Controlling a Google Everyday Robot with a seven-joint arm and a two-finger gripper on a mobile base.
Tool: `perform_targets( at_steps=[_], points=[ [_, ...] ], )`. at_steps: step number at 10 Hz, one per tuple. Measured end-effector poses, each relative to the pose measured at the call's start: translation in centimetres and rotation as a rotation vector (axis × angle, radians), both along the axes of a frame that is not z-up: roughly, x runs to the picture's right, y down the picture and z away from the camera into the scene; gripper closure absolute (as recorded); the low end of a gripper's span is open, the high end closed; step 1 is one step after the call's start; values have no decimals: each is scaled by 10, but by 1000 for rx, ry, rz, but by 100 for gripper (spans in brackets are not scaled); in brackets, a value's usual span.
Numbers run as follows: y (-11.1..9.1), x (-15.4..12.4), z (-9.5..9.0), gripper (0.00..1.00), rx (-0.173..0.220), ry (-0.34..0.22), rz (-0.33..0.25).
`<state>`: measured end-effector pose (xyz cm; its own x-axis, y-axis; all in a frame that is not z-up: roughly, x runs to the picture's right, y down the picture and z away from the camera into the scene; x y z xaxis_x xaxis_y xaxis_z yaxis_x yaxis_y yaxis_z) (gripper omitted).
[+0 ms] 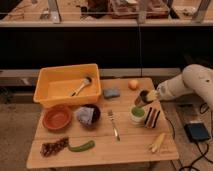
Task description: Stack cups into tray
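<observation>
The fingers are closed on the dark grey cup (144, 95), which hangs tilted off the tabletop (127, 150), just behind and slightly right of the pale green cup (137, 114). The gripper (148, 95) reaches in from the picture's right, and its white arm (192, 82) runs off past the tabletop's right edge.

The pale green cup stands upright on the tabletop, showing its green inside. A dark striped block (151, 117) sits just to its right. An orange (133, 84) lies farther behind it and a grey-blue sponge (111, 93) behind and to its left. A fork (114, 125) lies to its left, a pale yellow item (157, 142) in front and to its right.

The tray (47, 82) stands well to the green cup's left and behind it, with a brush (81, 86) inside. Neither cup is in it.
</observation>
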<state>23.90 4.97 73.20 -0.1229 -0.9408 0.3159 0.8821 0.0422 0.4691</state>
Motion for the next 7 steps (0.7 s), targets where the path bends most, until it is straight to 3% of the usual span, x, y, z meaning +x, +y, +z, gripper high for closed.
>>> perform_targets(
  at_steps=[4, 7],
  points=[
    [6, 2, 19, 90, -33, 12, -3],
    [22, -4, 29, 90, -66, 13, -41]
  ],
)
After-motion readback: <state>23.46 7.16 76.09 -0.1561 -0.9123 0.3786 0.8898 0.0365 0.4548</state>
